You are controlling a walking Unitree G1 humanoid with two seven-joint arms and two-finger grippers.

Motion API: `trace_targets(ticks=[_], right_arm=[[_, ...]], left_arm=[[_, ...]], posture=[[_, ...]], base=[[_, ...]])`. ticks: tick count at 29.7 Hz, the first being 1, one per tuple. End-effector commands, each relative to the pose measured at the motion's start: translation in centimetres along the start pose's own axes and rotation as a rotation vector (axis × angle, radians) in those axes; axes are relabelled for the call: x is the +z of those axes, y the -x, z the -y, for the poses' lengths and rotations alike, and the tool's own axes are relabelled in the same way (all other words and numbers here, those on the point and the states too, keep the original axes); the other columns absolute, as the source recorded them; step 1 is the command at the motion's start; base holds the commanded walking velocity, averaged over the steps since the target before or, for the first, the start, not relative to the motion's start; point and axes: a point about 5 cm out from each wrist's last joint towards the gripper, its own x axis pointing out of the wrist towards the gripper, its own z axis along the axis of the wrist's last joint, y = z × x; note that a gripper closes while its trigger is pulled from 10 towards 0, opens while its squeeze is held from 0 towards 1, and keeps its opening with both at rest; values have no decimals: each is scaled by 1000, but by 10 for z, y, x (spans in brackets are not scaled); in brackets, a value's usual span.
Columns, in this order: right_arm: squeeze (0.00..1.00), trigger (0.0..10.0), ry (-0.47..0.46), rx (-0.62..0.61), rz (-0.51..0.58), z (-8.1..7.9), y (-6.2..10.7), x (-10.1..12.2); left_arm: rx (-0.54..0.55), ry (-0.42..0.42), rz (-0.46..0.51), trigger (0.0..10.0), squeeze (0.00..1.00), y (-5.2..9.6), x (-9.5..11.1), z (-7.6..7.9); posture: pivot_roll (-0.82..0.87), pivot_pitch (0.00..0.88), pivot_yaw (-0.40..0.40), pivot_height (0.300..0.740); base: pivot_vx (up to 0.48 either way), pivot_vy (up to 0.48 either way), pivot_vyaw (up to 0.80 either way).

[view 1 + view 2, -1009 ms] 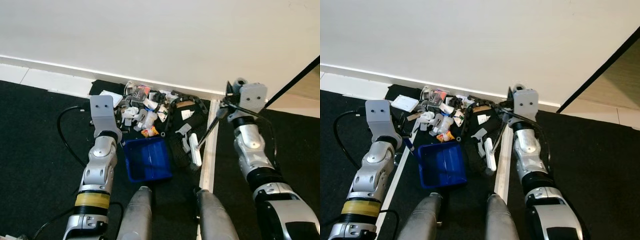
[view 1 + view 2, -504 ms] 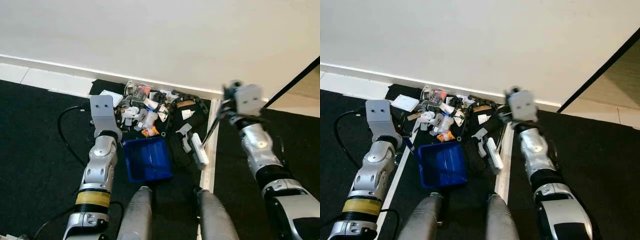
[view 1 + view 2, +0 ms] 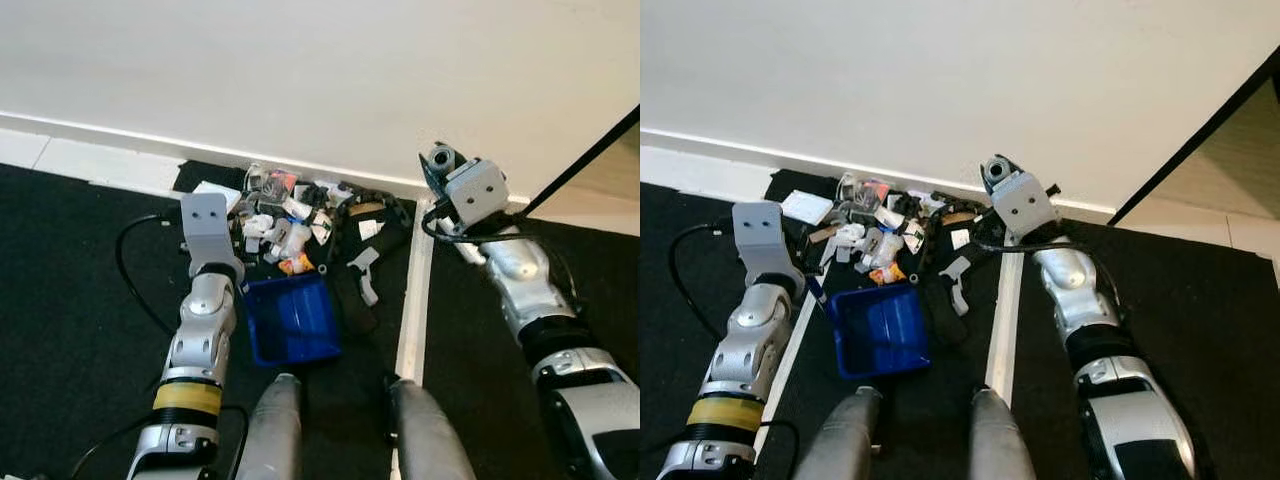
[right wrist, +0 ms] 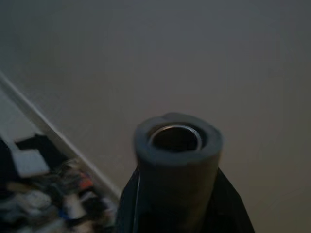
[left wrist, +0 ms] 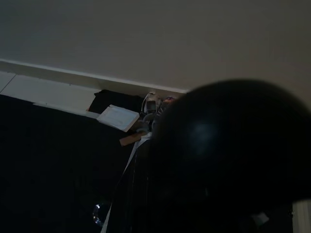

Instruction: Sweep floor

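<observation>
A heap of small litter (image 3: 300, 215) is gathered on the black floor mat (image 3: 70, 290), close against the white baseboard (image 3: 100, 135) of the wall. White scraps, a white card, an orange piece and black bits can be made out in it. A blue dustpan (image 3: 292, 318) is placed on the mat just before the heap, its open edge turned toward the litter. It is rectangular, with low walls.

The left gripper (image 3: 205, 222) is seen beside the dustpan, near the left edge of the heap; whether its fingers are clenched or released cannot be told.

The right gripper (image 3: 462, 192) is raised near the baseboard, at the right edge of the heap. In the right wrist view a grey broom handle (image 4: 177, 160) with a hollow end is seen grasped between its fingers.
</observation>
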Motion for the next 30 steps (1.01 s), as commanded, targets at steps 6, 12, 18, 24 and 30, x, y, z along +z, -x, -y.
trace_targets(ticks=[6, 12, 18, 24, 30], right_arm=[[0, 10000, -310, 0, -57, -34, 8, -19], [0, 10000, -496, 58, -25, -56, 2, -14], [0, 10000, -669, 152, 26, -70, -3, -2], [0, 10000, -850, 213, 69, -80, -7, 9], [0, 10000, -973, 256, 84, -88, -8, 15]], left_arm=[[-32, 24, -39, 10000, 0, 4, -11, 9], [-39, 19, -37, 10000, 0, 5, -10, 11], [-47, 21, -43, 10000, 0, 7, -13, 14], [-47, 16, -57, 10000, 0, 7, -16, 16], [-44, 9, -64, 10000, 0, 6, -16, 15]], posture=[[32, 188, -16, 740], [37, 188, -13, 740], [36, 189, -15, 740], [33, 189, -16, 740], [40, 187, -12, 740]], base=[[0, 0, 0], [0, 0, 0], [0, 0, 0], [0, 0, 0], [0, 0, 0]])
